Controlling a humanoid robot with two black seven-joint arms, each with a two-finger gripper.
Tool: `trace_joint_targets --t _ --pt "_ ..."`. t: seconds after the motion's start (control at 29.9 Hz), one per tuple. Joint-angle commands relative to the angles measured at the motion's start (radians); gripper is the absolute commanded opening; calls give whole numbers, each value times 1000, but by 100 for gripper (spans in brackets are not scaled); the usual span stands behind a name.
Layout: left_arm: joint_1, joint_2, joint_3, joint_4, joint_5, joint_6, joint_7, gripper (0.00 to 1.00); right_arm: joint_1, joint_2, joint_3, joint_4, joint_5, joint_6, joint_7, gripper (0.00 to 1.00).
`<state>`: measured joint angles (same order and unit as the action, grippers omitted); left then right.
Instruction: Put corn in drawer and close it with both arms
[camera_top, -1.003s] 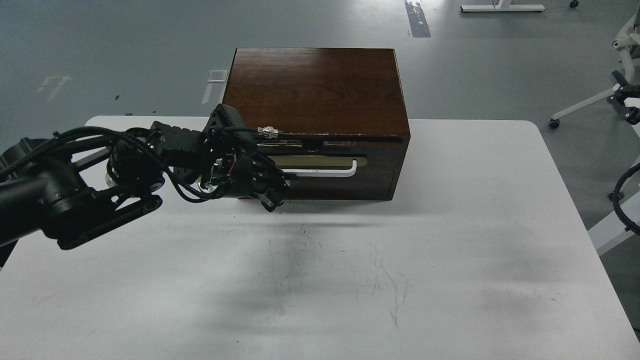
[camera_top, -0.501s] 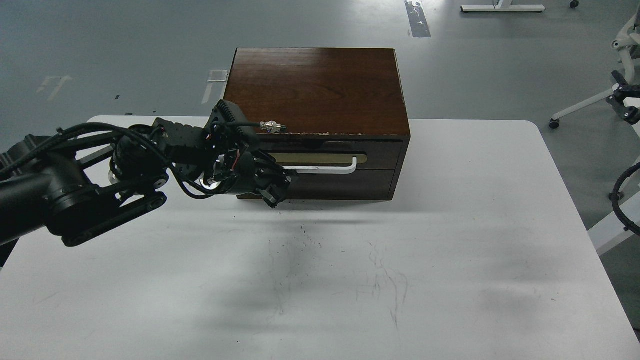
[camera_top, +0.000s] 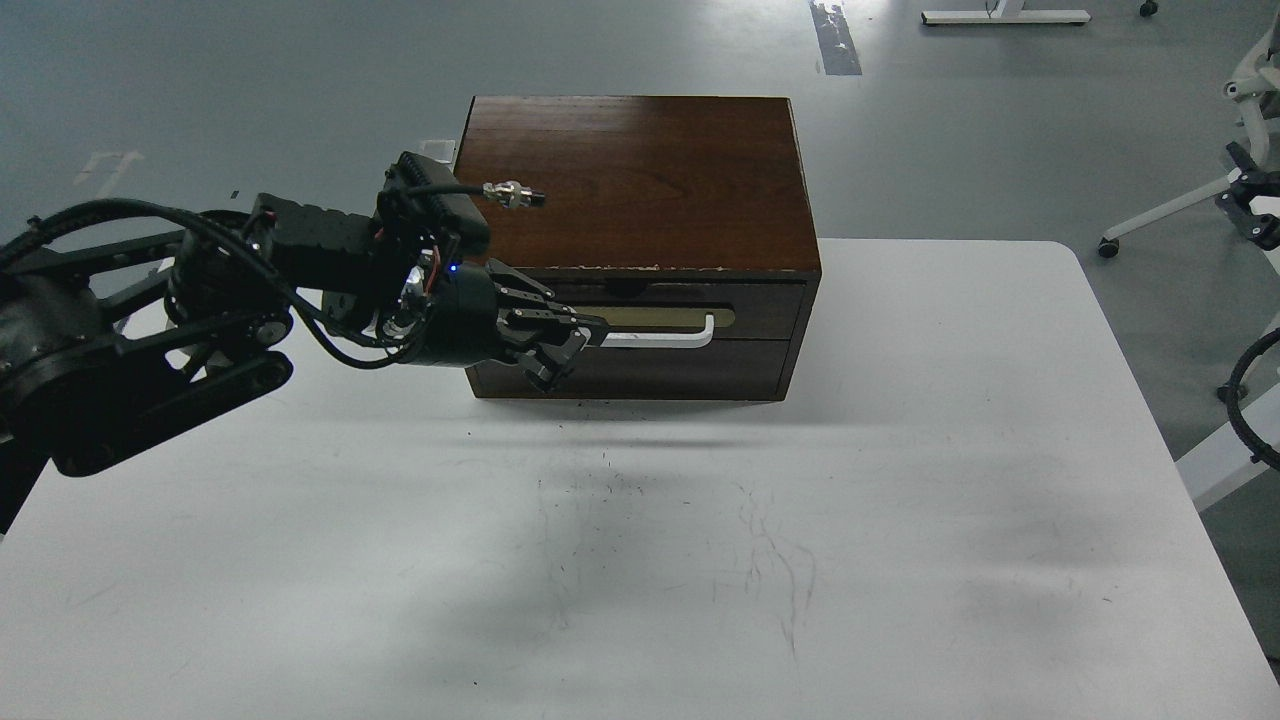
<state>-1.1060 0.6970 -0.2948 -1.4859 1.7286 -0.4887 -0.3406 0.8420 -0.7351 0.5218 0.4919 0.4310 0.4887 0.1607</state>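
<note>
The drawer (camera_top: 690, 312) was a little pulled out one second ago, with a gap showing under the cabinet top; now its front sits flush with the front of the cabinet (camera_top: 640, 170), so it is closed. The left arm (camera_top: 150, 330) has moved back to the left and a little up since then. Its gripper (camera_top: 575, 345) was lower before, in front of the bottom panel; now it is at the height of the handle (camera_top: 665, 338), at the handle's left end. The two fingers (camera_top: 560, 318) are spread apart, one above and one below, and they hold nothing. Whether a fingertip touches the handle, I cannot tell. The corn is not visible in any place; the drawer hides its inside. Only a bit of the right arm is in the picture, at the right edge.

The cabinet stands at the far middle of a white table (camera_top: 900, 560) with rounded corners. The table has dark scratches and smudges (camera_top: 600, 480) near its middle, and the arm throws a soft shadow there. Behind the table is a grey floor (camera_top: 250, 80) with some tape marks (camera_top: 835, 40). At the right edge, white legs of a chair (camera_top: 1180, 205) and a black cable (camera_top: 1245, 400) are seen.
</note>
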Motion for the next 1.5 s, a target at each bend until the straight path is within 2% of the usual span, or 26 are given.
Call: trace_joint_targets --t 0.0,0.07,0.1,0.17,0.23,0.27,0.3,0.33,0.37,0.4,0.63,0.7,0.77,0.94,1.1,1.14,1.17,1.2,1.47 --pt "3 33 -104 38 -291 0 -25 0 11 0 3 2 0 0 2 100" --pt "6 55 -150 113 -524 0 -29 2 16 -1 4 2 0 0 3 100" --pt "8 79 -167 159 -692 0 -29 10 19 -3 15 2 0 0 3 100" --pt "9 105 -178 194 -869 0 -31 15 23 -4 29 1 0 0 3 100" --pt "17 157 -187 274 -1222 0 -29 36 25 -21 61 2 0 0 2 100" --pt "20 165 -187 298 -1304 0 -29 41 25 -24 67 2 0 0 0 100" --pt "26 171 -187 349 -1433 0 -26 50 25 -26 76 2 0 0 0 100" --pt "37 170 -185 407 -1542 0 -22 65 25 -24 79 2 0 0 0 100" --pt "37 170 -185 408 -1543 0 -21 65 25 -24 79 2 0 0 0 100" --pt "43 165 -187 474 -1630 0 -20 75 26 -24 81 2 0 0 0 100" --pt "58 61 -190 904 -1951 0 -17 77 49 -21 79 1 0 0 -12 100" --pt "60 -9 -191 1068 -2058 0 11 76 48 -17 66 2 -3 0 -12 100" --pt "64 -46 -191 1116 -2078 0 34 76 48 -15 58 1 -8 0 -12 100" --pt "106 -65 -193 1119 -2086 0 46 76 51 6 67 -3 -8 0 -6 100" --pt "153 -119 -190 1127 -2080 0 34 79 52 86 86 -58 -5 0 0 100" --pt "156 -129 -188 1133 -2078 0 35 82 51 109 90 -85 2 0 -1 100" --pt "158 -139 -187 1142 -2077 0 44 91 51 130 96 -110 5 0 -3 100" --pt "159 -140 -185 1148 -2077 0 44 93 49 143 99 -122 5 0 -3 100" --pt "176 -194 -187 1159 -2078 0 57 96 48 322 116 -237 15 0 -10 100"
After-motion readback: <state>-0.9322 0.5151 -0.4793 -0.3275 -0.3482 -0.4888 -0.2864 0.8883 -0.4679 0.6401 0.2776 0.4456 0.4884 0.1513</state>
